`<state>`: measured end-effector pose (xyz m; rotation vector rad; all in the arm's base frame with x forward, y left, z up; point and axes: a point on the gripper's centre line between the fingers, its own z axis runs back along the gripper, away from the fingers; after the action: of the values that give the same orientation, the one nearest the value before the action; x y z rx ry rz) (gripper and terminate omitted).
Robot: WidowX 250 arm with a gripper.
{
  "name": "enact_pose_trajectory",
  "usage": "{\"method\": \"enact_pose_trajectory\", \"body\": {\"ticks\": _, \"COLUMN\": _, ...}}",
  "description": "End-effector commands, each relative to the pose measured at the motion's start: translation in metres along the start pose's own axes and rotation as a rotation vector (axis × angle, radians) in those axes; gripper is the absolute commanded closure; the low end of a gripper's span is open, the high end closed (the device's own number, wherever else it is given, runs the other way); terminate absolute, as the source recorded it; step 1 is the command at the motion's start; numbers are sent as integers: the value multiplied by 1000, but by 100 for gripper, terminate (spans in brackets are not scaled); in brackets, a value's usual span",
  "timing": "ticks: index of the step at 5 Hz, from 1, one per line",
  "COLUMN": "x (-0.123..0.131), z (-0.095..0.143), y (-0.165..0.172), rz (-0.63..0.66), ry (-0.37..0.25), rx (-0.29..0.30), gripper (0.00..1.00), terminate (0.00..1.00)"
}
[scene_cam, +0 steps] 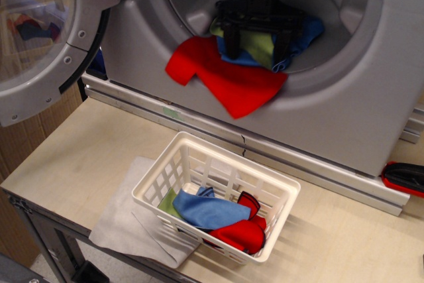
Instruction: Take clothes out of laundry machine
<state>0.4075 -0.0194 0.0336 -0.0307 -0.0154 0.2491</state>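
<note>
Presently the machine [344, 97] stood along the table's [86, 157] far edge, its door [46, 38] swung open at the far left corner. Gripper [255, 48]: black, reaching down into the drum opening, fingers spread either side of a bundle of cloths; whether it had a grip on them could not be told. Red cloth [228, 81]: draped over the opening's lower lip, hanging outside the drum. Green cloth [258, 44] and blue cloth [301, 34]: bunched beneath and behind the gripper, inside the opening. Basket [218, 164]: white, slotted, near the front edge, holding more blue, red and green cloths. Grey cloth [122, 220]: flat under the basket's left end, at the front edge. Red-and-black item [403, 178]: at the right edge.
</note>
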Motion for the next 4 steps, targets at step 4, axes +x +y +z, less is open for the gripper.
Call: {"method": "enact_pose_trajectory", "body": {"ticks": 4, "x": -32, "z": 10, "y": 18, "rz": -53, "ry": -314, "rx": 55, "gripper": 100, "terminate": 0}}
